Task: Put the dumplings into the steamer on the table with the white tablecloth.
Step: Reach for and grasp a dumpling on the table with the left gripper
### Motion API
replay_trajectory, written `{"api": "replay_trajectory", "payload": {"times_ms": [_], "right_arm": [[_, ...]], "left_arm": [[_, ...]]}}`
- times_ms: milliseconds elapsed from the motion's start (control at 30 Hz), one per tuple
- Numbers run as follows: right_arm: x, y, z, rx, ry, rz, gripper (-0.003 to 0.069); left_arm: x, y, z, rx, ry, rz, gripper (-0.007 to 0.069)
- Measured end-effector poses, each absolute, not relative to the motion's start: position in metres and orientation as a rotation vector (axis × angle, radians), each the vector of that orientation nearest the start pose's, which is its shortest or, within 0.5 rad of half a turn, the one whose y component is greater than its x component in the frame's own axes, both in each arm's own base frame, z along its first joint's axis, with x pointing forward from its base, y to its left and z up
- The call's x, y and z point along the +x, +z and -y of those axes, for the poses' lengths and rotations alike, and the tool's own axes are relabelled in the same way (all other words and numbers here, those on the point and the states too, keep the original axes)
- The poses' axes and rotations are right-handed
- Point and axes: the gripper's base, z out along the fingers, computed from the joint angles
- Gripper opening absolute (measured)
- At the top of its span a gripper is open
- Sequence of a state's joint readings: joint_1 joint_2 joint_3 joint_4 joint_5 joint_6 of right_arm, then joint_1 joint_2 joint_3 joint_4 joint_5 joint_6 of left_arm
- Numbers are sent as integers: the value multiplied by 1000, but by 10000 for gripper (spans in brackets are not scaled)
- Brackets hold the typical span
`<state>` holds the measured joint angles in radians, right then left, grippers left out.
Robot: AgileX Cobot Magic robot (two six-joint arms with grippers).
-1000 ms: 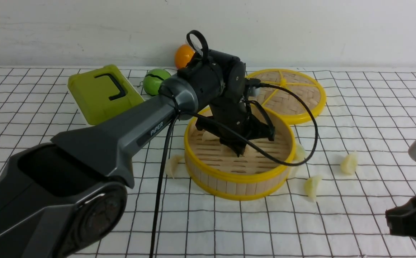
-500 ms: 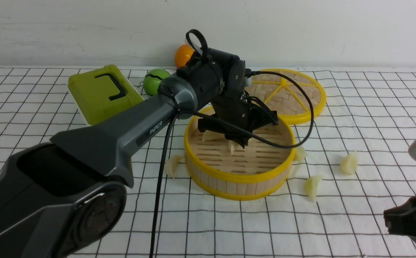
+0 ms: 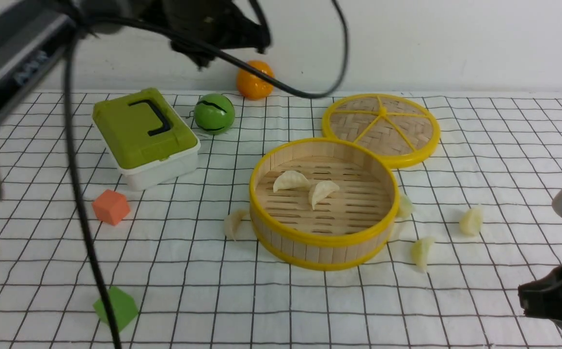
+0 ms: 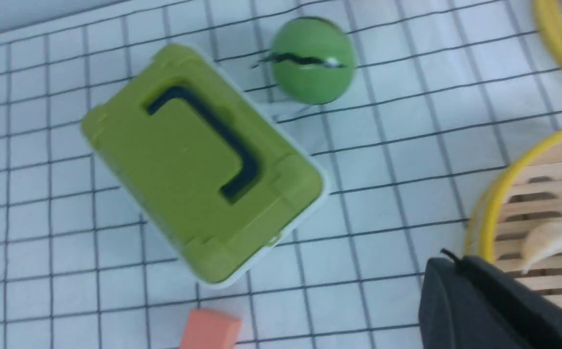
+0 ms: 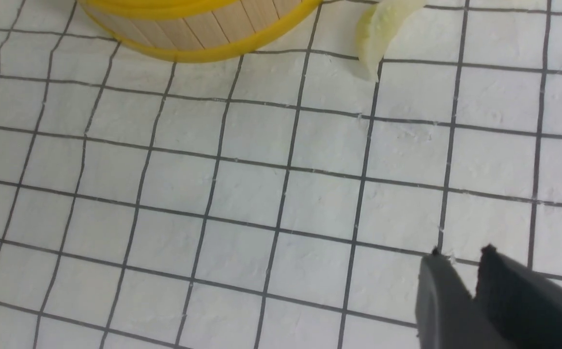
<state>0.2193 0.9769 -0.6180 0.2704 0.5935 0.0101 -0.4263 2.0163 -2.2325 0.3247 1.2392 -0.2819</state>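
The steamer point(image 3: 324, 238) stands mid-table on the white tablecloth point(image 3: 310, 310). Two dumplings point(image 3: 290, 180) point(image 3: 322, 190) lie inside it. Several more lie on the cloth: one at its left point(image 3: 232, 224), one against its right wall point(image 3: 404, 206), two further right point(image 3: 471, 221) point(image 3: 421, 251). My left gripper point(image 3: 198, 58) is raised high at the back left; in the left wrist view its jaws point(image 4: 448, 259) are together and empty, beside the steamer rim point(image 4: 491, 213). My right gripper point(image 5: 460, 254) hovers low at the front right, partly open and empty, with a dumpling point(image 5: 380, 29) ahead.
The woven lid point(image 3: 382, 127) lies behind the steamer. A green box point(image 3: 145, 133), a green ball point(image 3: 214, 113) and an orange ball point(image 3: 254, 80) sit at the back left. An orange cube point(image 3: 111, 207) and a green block point(image 3: 116, 305) lie front left.
My left gripper has risen out of the steamer and swung up and back left, leaving a second dumpling in the steamer. The right arm has not moved.
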Motion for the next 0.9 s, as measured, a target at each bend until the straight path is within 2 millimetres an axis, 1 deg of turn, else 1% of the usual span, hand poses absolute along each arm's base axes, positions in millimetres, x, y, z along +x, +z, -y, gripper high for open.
{"api": "replay_trajectory", "payload": {"times_ms": [33,67,133,233,300,333,367,400,433,467,500,533,567,600,633,700,833,900], "right_arm": [[174,265,-53,-47,389,-2443,114],[174,265,-53,-47,391,-2443,114],[174,265,-53,-56,389,-2442,114],[174,265,-53,-63,387,-2439,115],[174,265,-53,-67,386,-2438,116],[174,265,-53,-67,386,-2438,116],[174,265,-53,-66,386,-2436,119],[174,265,-53,-68,384,-2436,120],[174,265,-53,-71,381,-2435,122],[174,265,-53,-72,379,-2435,123],[174,265,-53,-72,380,-2435,123],[174,265,-52,-78,371,-2435,125],[174,265,-52,-81,368,-2435,125],[174,265,-52,-82,366,-2435,125],[174,265,-52,-84,363,-2435,125],[174,265,-52,-86,360,-2435,125],[174,265,-52,-86,360,-2435,125],[174,265,-52,-86,360,-2435,125]], "left_arm": [[416,382,147,162,90,-2466,-13],[420,371,135,137,64,-2520,-13],[424,341,122,120,-37,-2651,-11],[424,295,124,169,-155,-2815,15],[423,270,132,219,-192,-2877,75],[423,270,132,219,-195,-2879,82],[424,260,140,244,-212,-2875,145],[425,257,145,255,-219,-2864,180],[427,253,152,270,-230,-2843,241],[427,250,156,281,-234,-2836,273],[428,249,157,282,-235,-2833,288],[429,241,165,301,-240,-2831,332],[430,236,169,314,-240,-2833,353],[430,236,170,316,-241,-2832,356],[431,225,176,332,-237,-2841,370],[434,211,181,348,-228,-2852,372],[439,193,182,357,-196,-2869,338],[440,190,181,360,-188,-2869,318]]}}
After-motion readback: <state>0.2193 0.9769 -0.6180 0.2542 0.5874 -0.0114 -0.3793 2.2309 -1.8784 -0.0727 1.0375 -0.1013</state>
